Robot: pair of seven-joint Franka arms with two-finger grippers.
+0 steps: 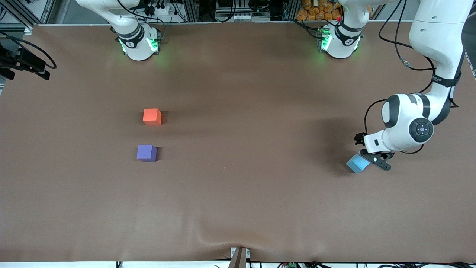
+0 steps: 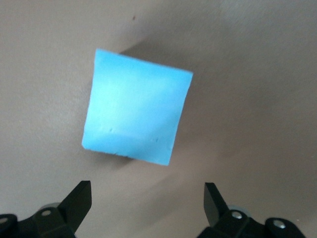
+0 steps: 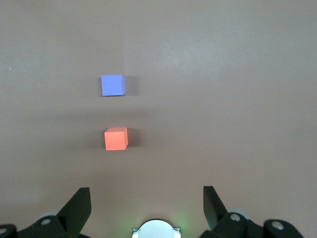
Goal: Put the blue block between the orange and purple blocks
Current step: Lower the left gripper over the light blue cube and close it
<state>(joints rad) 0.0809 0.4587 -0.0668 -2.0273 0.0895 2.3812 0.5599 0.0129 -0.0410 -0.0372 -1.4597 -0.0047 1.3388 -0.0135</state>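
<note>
The blue block lies on the brown table near the left arm's end; in the left wrist view the block sits just ahead of the fingertips, untouched. My left gripper is open and empty, low over the table beside the block. The orange block and the purple block lie toward the right arm's end, the purple one nearer the front camera, a block-wide gap between them. My right gripper is open and empty, held high; its view shows the orange block and the purple block. It is at the left edge of the front view.
The two arm bases stand along the table's edge farthest from the front camera. My black right gripper hangs over the table's end. A small bracket sits at the edge nearest the front camera.
</note>
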